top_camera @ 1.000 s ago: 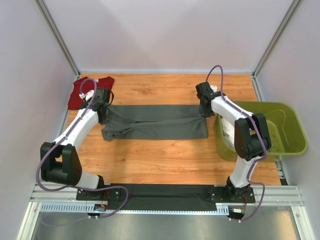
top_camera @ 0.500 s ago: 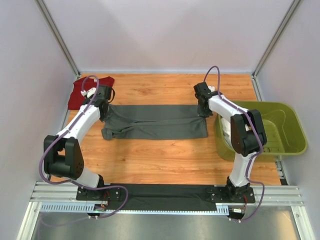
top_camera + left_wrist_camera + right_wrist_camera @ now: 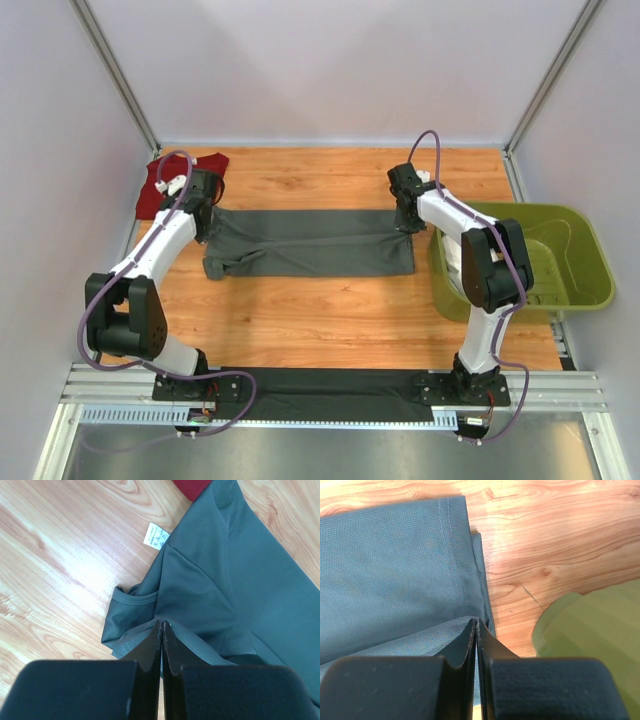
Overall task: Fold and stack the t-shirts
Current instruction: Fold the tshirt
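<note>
A grey tee (image 3: 315,242) lies as a long flat band across the wooden table (image 3: 330,310), stretched between both claws. The left claw (image 3: 161,626) is closed, pinching the tee's left end near its white label (image 3: 156,535). The right claw (image 3: 476,622) is closed, pinching the hemmed right end. A red tee (image 3: 165,180) sits at the far left corner. A green basket (image 3: 590,270) stands at the right.

White arm links (image 3: 160,245), black joints (image 3: 135,320), purple cables (image 3: 429,133); matte black gripper fingers (image 3: 147,652).
</note>
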